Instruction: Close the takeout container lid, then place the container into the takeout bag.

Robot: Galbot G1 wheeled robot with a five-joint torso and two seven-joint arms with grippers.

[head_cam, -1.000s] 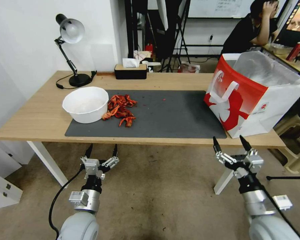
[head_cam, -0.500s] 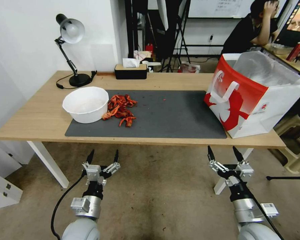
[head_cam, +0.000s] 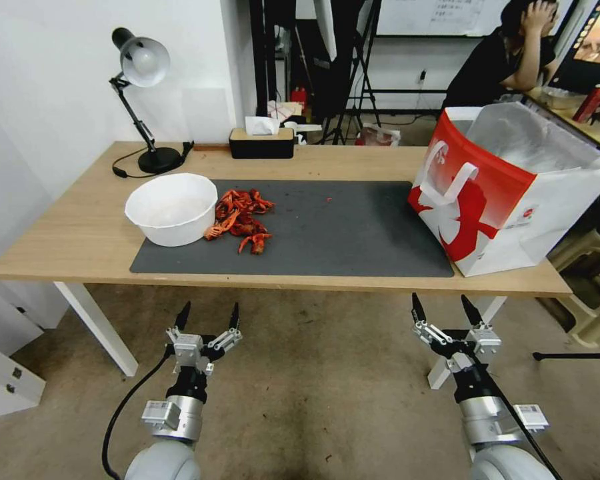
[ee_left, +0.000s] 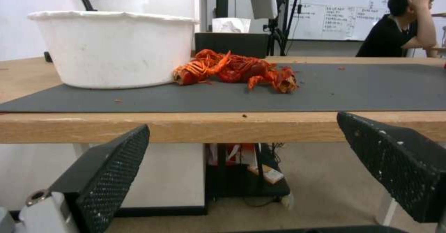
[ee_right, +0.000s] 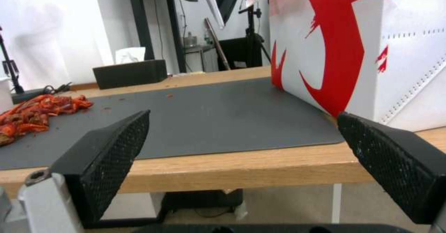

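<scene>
**Trainee:** Where do the task's things stand?

**Operator:** I start from the takeout bag (head_cam: 507, 193). It stands upright at the right end of the table (head_cam: 67, 247), its near corner just right of the dark mat (head_cam: 353, 233), mouth open, foil lining showing, a white strap handle on its red face. I cannot find the clamshell container or its lid on the table; whether it sits inside the bag I cannot tell.

**Trainee:** And the rest of the table?

**Operator:** At the left of the mat sits a white bowl (head_cam: 172, 208), with a heap of red crayfish shells (head_cam: 241, 219) touching its side. Behind them are a desk lamp (head_cam: 140, 100) and a tissue box (head_cam: 261, 140).

**Trainee:** The arms?

**Operator:** Both of mine hang in front of the table, at about the height of its top. The left gripper (head_cam: 207, 317) points forward, in front of the bowl's side, jaws spread wide, holding nothing. The right gripper (head_cam: 445, 310) is in front of the bag's near corner, jaws likewise wide apart and empty.
</scene>
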